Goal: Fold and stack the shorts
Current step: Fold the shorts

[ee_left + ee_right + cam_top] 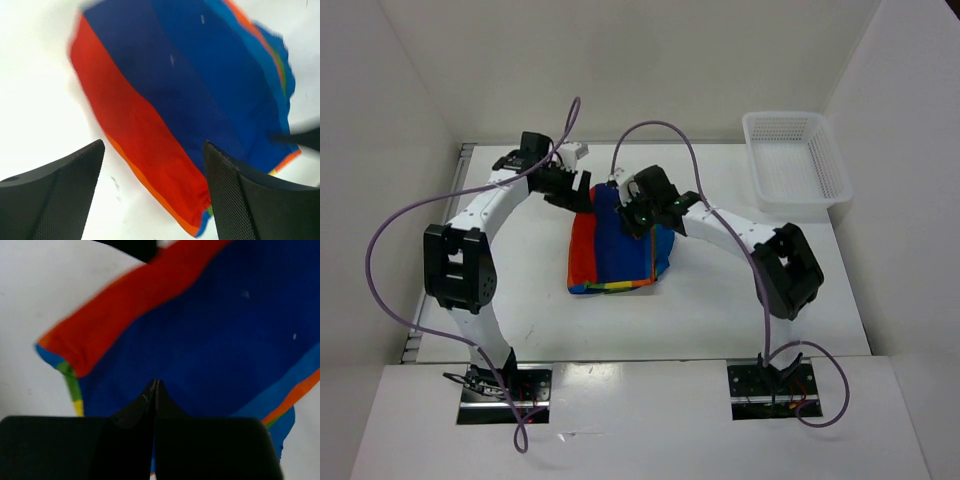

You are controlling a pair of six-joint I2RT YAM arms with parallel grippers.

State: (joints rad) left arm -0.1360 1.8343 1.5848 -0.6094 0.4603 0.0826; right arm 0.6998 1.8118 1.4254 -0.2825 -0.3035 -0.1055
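Overhead, the shorts lie folded in a rough rectangle at the middle of the white table — a red and orange band down their left side, deep blue over the rest, a sliver of yellow and green at the near edge. Both arms bend in over the far end of the cloth. The left gripper hangs above the far left corner with its jaws spread wide. Its wrist camera shows two dark textured fingers well apart with nothing between them, the red stripe and bare tabletop below. The right gripper sits over the blue panel near the far edge, hiding part of it from above. Its wrist view shows the fingertips pressed together to a point over the blue cloth — whether any fabric is pinched there cannot be told. A white mesh basket stands at the far right corner of the table, well apart from the shorts and from the left arm. Purple cables loop from each arm's base up to its wrist, the left one swinging out past the table's left edge. White walls close in the table on three sides. Both wrist views are blurred along the cloth's edges.
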